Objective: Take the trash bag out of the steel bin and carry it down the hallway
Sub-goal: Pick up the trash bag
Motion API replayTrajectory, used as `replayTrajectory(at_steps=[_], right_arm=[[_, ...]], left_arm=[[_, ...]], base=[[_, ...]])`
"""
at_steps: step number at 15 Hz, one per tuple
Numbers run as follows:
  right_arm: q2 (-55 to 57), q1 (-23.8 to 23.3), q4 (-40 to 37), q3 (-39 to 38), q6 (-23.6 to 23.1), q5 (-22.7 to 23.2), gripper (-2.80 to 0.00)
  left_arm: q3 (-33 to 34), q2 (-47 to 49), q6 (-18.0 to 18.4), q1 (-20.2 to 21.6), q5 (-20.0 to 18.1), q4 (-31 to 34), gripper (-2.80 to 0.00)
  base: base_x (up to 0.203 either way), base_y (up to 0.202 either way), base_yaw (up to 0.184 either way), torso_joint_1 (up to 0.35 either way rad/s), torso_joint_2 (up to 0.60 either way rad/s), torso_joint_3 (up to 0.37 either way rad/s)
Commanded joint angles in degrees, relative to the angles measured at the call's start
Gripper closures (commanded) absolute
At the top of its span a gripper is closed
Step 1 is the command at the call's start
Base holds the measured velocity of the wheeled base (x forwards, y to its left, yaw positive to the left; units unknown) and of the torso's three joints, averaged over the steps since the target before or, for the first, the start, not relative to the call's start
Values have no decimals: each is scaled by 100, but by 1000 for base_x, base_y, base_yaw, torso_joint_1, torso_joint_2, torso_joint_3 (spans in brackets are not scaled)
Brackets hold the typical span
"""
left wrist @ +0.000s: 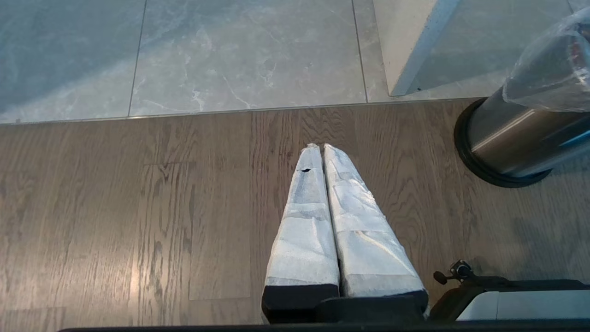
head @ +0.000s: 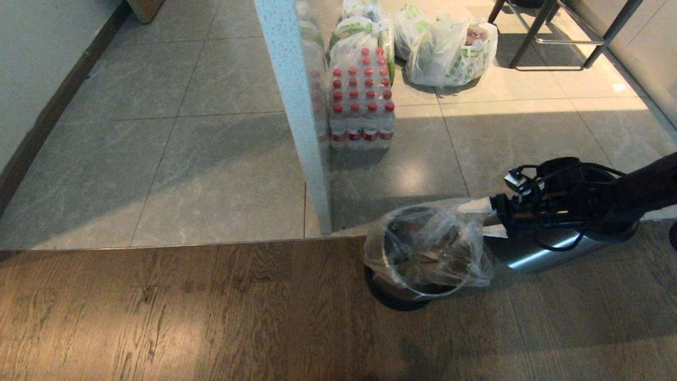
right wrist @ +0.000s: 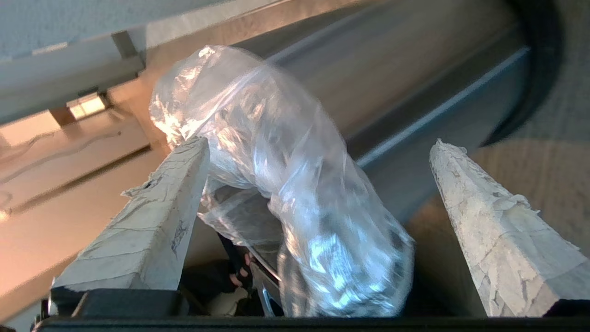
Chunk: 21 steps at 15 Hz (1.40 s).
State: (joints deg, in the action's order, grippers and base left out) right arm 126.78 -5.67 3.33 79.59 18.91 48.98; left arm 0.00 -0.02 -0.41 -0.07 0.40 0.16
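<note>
The steel bin point(head: 392, 297) stands on the wood floor by the tile edge, its black base showing. It also shows in the left wrist view point(left wrist: 511, 138). The clear trash bag point(head: 428, 248) lines it and folds out over the rim, with rubbish showing through. My right gripper point(head: 485, 217) reaches in from the right at the rim and is open. A loose fold of the bag point(right wrist: 295, 184) hangs between its taped fingers point(right wrist: 170, 216) against the bin's wall point(right wrist: 415, 92). My left gripper point(left wrist: 319, 148) is shut and empty over the wood floor, left of the bin. The hallway's tiled floor point(head: 201, 169) lies beyond.
A white partition edge point(head: 296, 106) stands just behind the bin. Behind it are a pack of red-capped bottles point(head: 362, 100), white grocery bags with green print point(head: 449, 50) and dark furniture legs point(head: 550, 32). A steel cylinder point(head: 534, 255) lies under my right arm. A baseboard point(head: 42, 121) runs along the left.
</note>
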Motion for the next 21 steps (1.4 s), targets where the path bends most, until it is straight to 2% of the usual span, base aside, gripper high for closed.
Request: replayTrajectory(at_steps=[1,6,7,11,17,21], right_arm=[[103,91,9,42,8,32,-280],[203,277,345,130,-58,32,-280],[206,277,456,156,-86,24,0],[84,277,452,109,-307,-39,0],[-464,310,329,-172,-340,-44,0],[-1625,664,-432,-770,-561,-111,0]], left_arm=[[9,2,-2,-1,4,2,0],[9,2,-2,-1,4,2,0],[9,2,-2,-1,4,2,0],[9,-6,-2,-1,4,2,0],[9,2,-2,-1,4,2,0],[9,2,-2,-1,4,2,0]], base=[[0,0,0,0,0,0],[0,0,0,0,0,0],[0,0,0,0,0,0],[0,0,0,0,0,0],[0,0,0,0,0,0],[0,0,0,0,0,0]])
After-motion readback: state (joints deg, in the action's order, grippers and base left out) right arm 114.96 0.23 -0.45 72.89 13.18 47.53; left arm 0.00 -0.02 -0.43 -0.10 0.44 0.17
